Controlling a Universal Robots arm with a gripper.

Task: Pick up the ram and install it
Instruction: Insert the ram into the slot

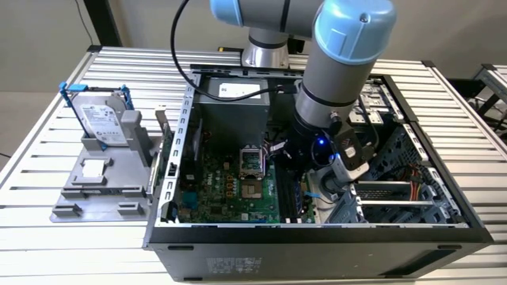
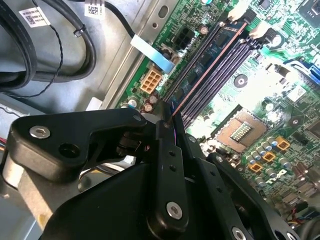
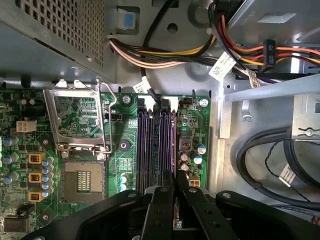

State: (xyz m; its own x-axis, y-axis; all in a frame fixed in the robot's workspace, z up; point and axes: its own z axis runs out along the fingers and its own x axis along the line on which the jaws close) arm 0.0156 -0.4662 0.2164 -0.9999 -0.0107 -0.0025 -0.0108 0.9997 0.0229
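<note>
The ram (image 2: 209, 74) is a thin dark stick seen edge-on, standing upright along the outermost of the long black memory slots (image 3: 145, 145) on the green motherboard (image 1: 225, 193). In the first wrist view the ram (image 3: 173, 142) runs straight out from between the black fingers. My gripper (image 2: 170, 122) is shut on the near end of the stick. It reaches down into the open computer case (image 1: 317, 234), low over the board, in the exterior view (image 1: 305, 181). Whether the stick is fully down in its slot cannot be told.
An open processor socket (image 3: 80, 177) with its raised metal frame (image 3: 77, 117) lies beside the slots. Cable bundles (image 3: 165, 52) and the power supply (image 1: 230, 95) sit behind. A drive cage (image 1: 396, 196) flanks the arm. A silver hard drive with blue rails (image 1: 103, 122) stands on a grey holder outside the case.
</note>
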